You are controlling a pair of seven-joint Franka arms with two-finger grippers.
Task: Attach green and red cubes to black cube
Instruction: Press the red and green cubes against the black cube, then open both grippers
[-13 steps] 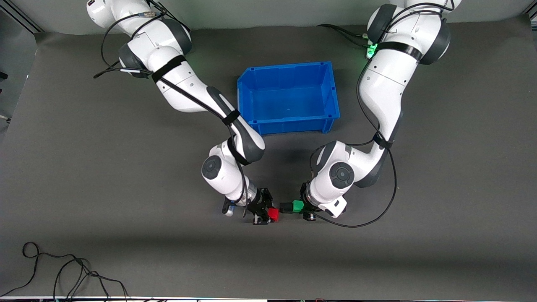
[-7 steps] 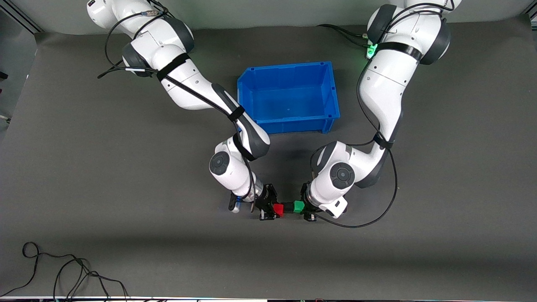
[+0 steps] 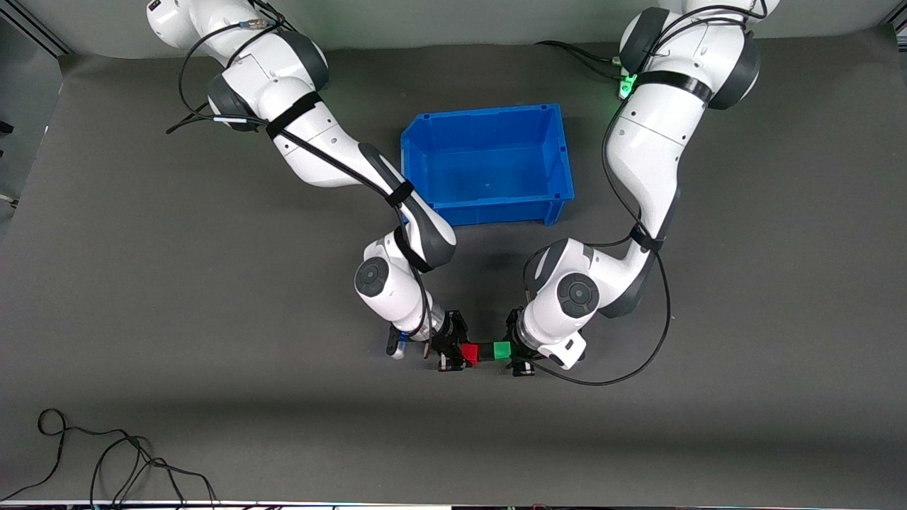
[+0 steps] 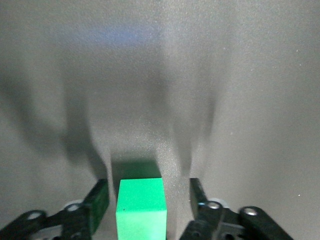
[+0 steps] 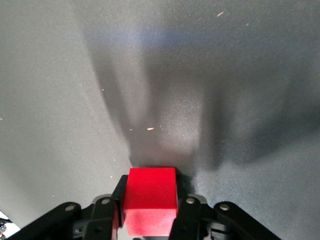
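Observation:
The red cube (image 3: 470, 353), the black cube (image 3: 486, 352) and the green cube (image 3: 502, 350) form one touching row, with the black cube in the middle. My right gripper (image 3: 457, 352) is shut on the red cube (image 5: 150, 200), which sits between its fingers (image 5: 106, 210). My left gripper (image 3: 513, 353) is open around the green cube (image 4: 141, 207), with a gap on each side between the cube and its fingers (image 4: 197, 192). Both grippers are over the mat. The black cube is hidden in both wrist views.
An empty blue bin (image 3: 560, 152) stands on the dark mat (image 3: 212, 283), farther from the front camera than the cubes. Loose black cables (image 3: 106, 453) lie at the near edge toward the right arm's end.
My right gripper has carried the red cube toward the left gripper until it met the black cube. The left arm has barely moved.

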